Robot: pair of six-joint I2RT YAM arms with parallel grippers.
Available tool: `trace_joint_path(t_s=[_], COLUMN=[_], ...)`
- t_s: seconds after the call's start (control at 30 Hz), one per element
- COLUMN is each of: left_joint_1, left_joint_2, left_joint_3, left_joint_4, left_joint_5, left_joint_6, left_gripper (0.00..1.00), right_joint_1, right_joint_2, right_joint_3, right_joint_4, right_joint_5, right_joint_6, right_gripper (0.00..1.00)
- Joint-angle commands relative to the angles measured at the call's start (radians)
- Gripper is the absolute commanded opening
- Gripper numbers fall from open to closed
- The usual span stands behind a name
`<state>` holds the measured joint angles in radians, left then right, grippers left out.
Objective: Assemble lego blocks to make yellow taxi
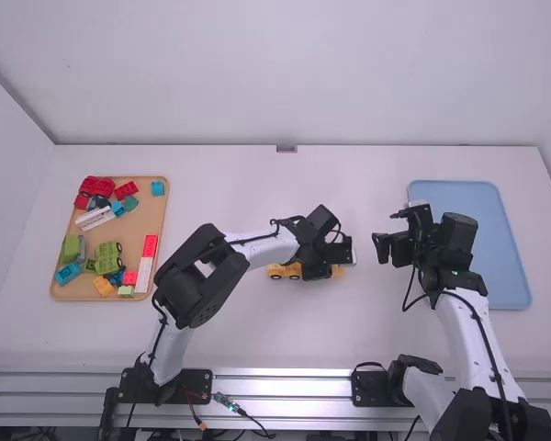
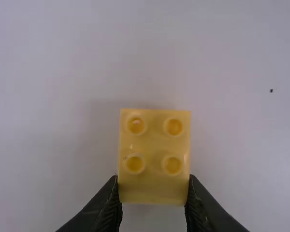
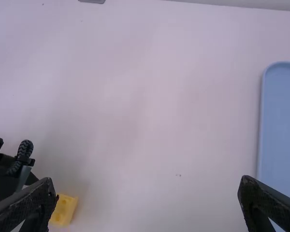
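Note:
In the high view my left gripper point(image 1: 342, 260) is low over the middle of the table, beside a yellow wheeled piece point(image 1: 276, 271) partly hidden under the arm. The left wrist view has a yellow two-by-two block point(image 2: 154, 157), studs facing the camera, between the fingers of my left gripper point(image 2: 154, 191), which is opening. Part of a yellow block point(image 3: 64, 210) also appears in the right wrist view. My right gripper point(image 1: 386, 232) stands open right of the middle; its fingers are wide apart around nothing in its own view point(image 3: 147, 200).
A tan tray point(image 1: 185, 241) at the left holds red, green, blue, white, pink and orange blocks. At the right lies a blue tray point(image 1: 505, 248), partly behind the right arm. In the right wrist view, the blue tray's edge point(image 3: 262, 121) runs along one side.

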<state>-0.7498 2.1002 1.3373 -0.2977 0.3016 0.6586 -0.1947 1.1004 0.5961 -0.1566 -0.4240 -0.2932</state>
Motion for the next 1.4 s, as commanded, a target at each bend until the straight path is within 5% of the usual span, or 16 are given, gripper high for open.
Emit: trace_joint_path(t_s=[0.0,0.1,0.17,0.6,0.9,1.17,1.37], left_joint_1=[0.004,0.004,0.004,0.106,0.387,0.601,0.65], left_joint_2=[0.002,0.002,0.002,-0.219,-0.433,-0.54,-0.554], left_joint_3=[0.01,0.01,0.011,0.012,-0.185,-0.406,-0.495], left_joint_4=[-0.004,-0.003,-0.002,-0.077,-0.043,0.143,0.283], left_joint_5=[-0.033,-0.03,-0.03,0.13,0.555,0.758,0.779], left_joint_6=[0.011,0.011,0.011,0.128,0.319,0.289,0.216], left_gripper=[0.41,0.56,0.99,0.99,0.99,0.99,0.99], right_joint_1=[0.004,0.025,0.047,0.122,0.191,0.359,0.487], right_joint_2=[-0.011,-0.011,-0.011,-0.01,0.054,0.408,0.621], right_joint_3=[-0.008,-0.008,-0.008,-0.008,0.047,0.348,0.454], right_joint_4=[-0.002,0.003,0.002,-0.001,-0.041,-0.369,-0.483], right_joint_5=[-0.001,0.001,0.01,0.05,0.088,0.172,0.307], right_joint_6=[-0.002,-0.003,-0.028,-0.183,-0.249,-0.468,-0.568], right_gripper=[0.99,0.99,0.99,0.99,0.99,0.99,0.99])
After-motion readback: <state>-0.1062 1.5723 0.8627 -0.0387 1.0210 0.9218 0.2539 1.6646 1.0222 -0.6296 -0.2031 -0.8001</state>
